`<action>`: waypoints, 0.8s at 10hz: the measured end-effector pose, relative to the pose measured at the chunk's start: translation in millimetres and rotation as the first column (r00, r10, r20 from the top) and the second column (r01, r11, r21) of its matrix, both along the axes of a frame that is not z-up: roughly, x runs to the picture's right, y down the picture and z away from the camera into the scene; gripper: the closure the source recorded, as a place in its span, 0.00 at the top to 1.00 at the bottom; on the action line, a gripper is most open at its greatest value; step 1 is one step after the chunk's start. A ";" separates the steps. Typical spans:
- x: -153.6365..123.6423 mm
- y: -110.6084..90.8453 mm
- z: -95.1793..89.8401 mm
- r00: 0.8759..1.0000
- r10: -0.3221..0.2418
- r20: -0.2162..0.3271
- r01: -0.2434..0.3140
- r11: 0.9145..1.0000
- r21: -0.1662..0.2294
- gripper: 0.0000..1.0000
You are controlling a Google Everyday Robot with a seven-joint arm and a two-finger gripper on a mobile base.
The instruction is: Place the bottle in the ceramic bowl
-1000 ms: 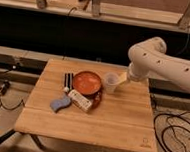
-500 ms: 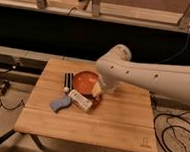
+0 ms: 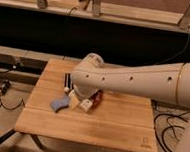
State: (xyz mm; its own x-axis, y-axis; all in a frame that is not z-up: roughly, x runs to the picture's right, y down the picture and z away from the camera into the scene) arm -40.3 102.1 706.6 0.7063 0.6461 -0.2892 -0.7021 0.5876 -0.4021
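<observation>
Camera view, the only one.

- The arm [image 3: 133, 81] is sweeping in from the right. A second ago it was standing at the right edge of the table [image 3: 109, 129]; now its wrist end is sitting over the middle-left of the board.
- The arm is covering nearly all of the ceramic bowl [image 3: 98, 97]. A separate red object is showing at the right near side of the wrist.
- The gripper is lying somewhere under that wrist end, over the bowl and just far of the bottle [image 3: 85, 104]. Whether it is released or clenched: cannot tell, as the arm is masking it.
- The bottle is lying on the wood at the near side of the bowl, in the same spot and at the same slant as in the two earlier frames. It is outside the bowl and not lifted.
- The blue sponge [image 3: 59, 104] is resting just left of the bottle, unmoved. The dark object [image 3: 67, 81] is lying at the far left, partly showing past the arm.

Reading: the reach is closing on the bottle and no pickup is showing yet. Judging by the layout, the task is standing at the approach stage, with grasp, lift and drop into the bowl all outstanding. The sponge is crowding the bottle's left end, a possible snag for the descent.
</observation>
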 end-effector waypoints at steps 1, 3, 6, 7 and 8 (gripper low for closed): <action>-0.5 0.1 0.0 1.000 0.000 0.001 0.000 1.000 0.000 0.80; -1.9 0.1 0.2 1.000 -0.002 0.003 0.002 1.000 0.000 0.80; -6.2 -4.2 5.0 0.999 -0.029 0.021 0.029 1.000 0.012 0.80; -17.1 -8.1 10.7 0.996 -0.070 0.049 0.069 0.997 0.025 0.80; -36.1 -14.3 20.1 0.987 -0.133 0.091 0.129 0.990 0.048 0.80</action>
State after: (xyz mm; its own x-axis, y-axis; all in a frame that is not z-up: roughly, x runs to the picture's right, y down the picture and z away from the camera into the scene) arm -76.3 87.8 726.7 0.8085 0.5563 -0.1919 -0.5781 0.6900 -0.4355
